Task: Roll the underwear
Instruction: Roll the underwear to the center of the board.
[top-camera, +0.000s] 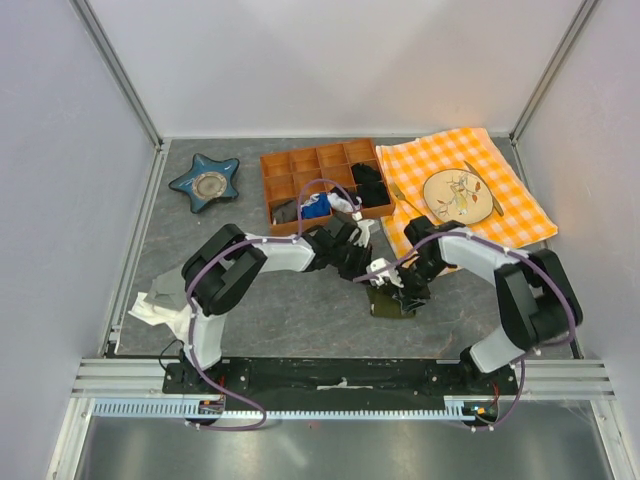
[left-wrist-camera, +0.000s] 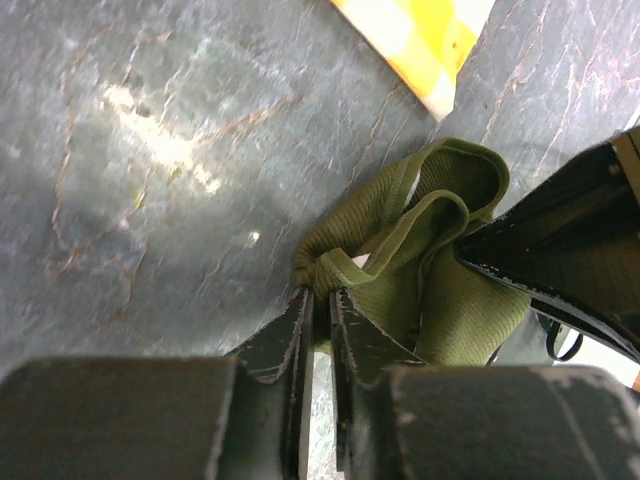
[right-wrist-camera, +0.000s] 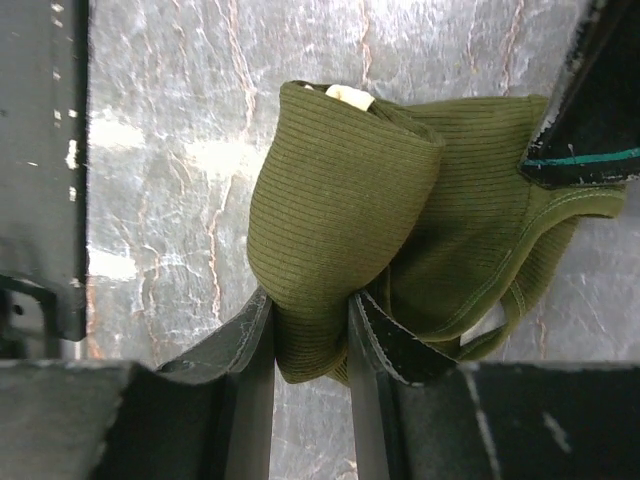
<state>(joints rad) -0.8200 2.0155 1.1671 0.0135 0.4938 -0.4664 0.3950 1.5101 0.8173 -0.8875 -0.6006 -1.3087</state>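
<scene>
Underwear (right-wrist-camera: 340, 200) half-rolled at best, bunched loosely on table (left-wrist-camera: 150, 150). Thick fold pinched in right hand (right-wrist-camera: 310, 305); bunched edge nipped in pressed-together left hand (left-wrist-camera: 321, 298), just past its tips. Tight roll judged not yet made.

**The underwear** (right-wrist-camera: 340, 200): olive green, finely ribbed, with a cream-white label at the upper fold.
**Table** (top-camera: 300, 320): dark grey, marbled with pale and rust-tinted veins.
**Left gripper** (left-wrist-camera: 320, 295) and **right gripper** (right-wrist-camera: 310, 305): black, scuffed pale at the edges.
**Left arm** (top-camera: 285, 255) and **right arm** (top-camera: 480, 250): black and white, with a purple cable (top-camera: 318, 183).
**Tray** (top-camera: 268, 190): orange-brown, holding a black garment (top-camera: 368, 180), a blue garment (top-camera: 316, 209) and a white garment (top-camera: 342, 203).
**Star-shaped dish** (top-camera: 204, 181): dark teal-blue with a pale centre.
**Cloth** (top-camera: 500, 160): orange-and-white check.
**Plate** (top-camera: 455, 193): cream with a brownish sprig motif.
</scene>
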